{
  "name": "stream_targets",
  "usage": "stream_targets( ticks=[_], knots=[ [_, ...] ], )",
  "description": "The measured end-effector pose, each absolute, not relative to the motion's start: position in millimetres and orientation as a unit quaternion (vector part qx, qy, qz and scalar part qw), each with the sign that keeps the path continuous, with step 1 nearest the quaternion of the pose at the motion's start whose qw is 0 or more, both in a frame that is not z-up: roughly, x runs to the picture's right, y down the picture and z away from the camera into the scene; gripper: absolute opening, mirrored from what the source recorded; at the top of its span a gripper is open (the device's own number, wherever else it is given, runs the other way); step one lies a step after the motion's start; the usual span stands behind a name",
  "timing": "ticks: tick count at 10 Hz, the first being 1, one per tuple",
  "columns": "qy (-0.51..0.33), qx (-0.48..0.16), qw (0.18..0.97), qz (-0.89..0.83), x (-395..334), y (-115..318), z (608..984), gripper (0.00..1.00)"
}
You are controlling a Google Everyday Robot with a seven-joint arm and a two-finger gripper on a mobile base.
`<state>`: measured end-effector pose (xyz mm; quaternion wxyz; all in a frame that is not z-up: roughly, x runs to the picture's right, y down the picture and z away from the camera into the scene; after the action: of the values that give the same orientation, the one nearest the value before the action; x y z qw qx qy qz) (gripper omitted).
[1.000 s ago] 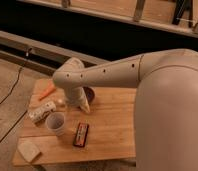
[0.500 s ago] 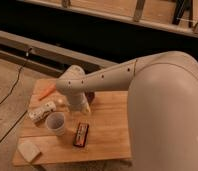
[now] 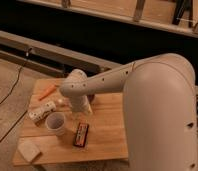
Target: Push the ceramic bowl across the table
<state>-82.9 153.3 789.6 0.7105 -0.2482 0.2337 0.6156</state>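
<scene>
The ceramic bowl shows only as a dark maroon, glossy sliver beneath the robot's forearm, near the middle of the counter's far edge; most of its round shape is hidden by the arm. The hand hangs at the end of the smooth white arm, low over the counter just in front of the bowl and towards the middle, and it is partly open. The counter is a small rectangle of light butcher-block wood with plank grain running lengthwise. On it, a slim orange object lies near the far left corner, a pale boxy packet sits along the left edge, a white plastic cup stands upright in front of that packet, a dark flat rectangular bar lies just to the cup's right, and a pale square pad rests near the front left corner. Beyond is grey speckled floor crossed by a thin dark cable, a long grey beam, and a dark recess behind.
</scene>
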Motion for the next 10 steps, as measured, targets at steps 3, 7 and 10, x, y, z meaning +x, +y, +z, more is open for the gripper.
stream_targets(
  ticks=[3, 7, 10],
  knots=[
    [0.234, -0.251, 0.709, 0.616, -83, 152, 811, 0.65],
    [0.242, -0.256, 0.709, 0.611, -81, 152, 836, 0.65],
    [0.249, -0.263, 0.708, 0.607, -81, 147, 856, 0.65]
  ],
)
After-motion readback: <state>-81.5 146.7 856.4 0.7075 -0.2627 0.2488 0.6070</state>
